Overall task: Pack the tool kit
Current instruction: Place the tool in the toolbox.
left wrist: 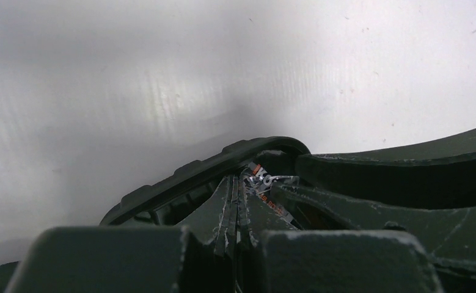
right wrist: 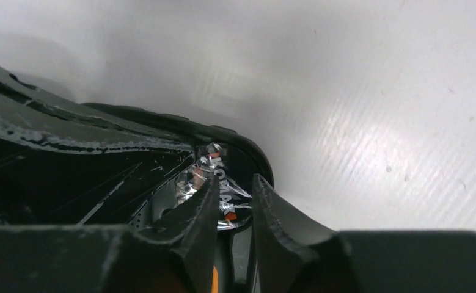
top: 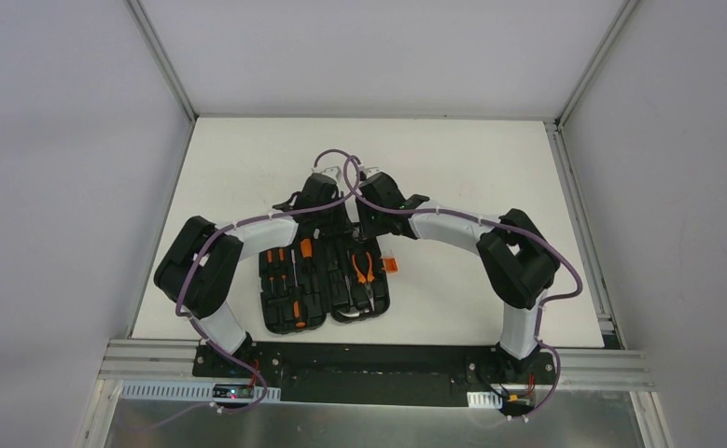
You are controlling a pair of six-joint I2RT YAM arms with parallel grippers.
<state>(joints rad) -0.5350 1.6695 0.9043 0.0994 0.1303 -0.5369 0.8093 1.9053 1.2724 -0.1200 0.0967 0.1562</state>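
**Both pincers at the kit's far rim**

From above: the tool kit [top: 266, 301] lies open by the middle of the table's [top: 247, 159] near edge, with pliers [top: 366, 275] and screwdrivers [top: 303, 257] in their slots. The left gripper [top: 314, 191] and right gripper [top: 383, 198] meet at its far edge.

Left wrist: the fingers are clenched together just short of the case rim, with crinkled clear film [left wrist: 266, 182] beside them.

Right wrist: the fingers are released, slightly parted, and film shows in the gap.

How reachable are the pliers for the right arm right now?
Probably reachable: the pliers lie uncovered in the open case, just this side of the right gripper, with nothing over them.
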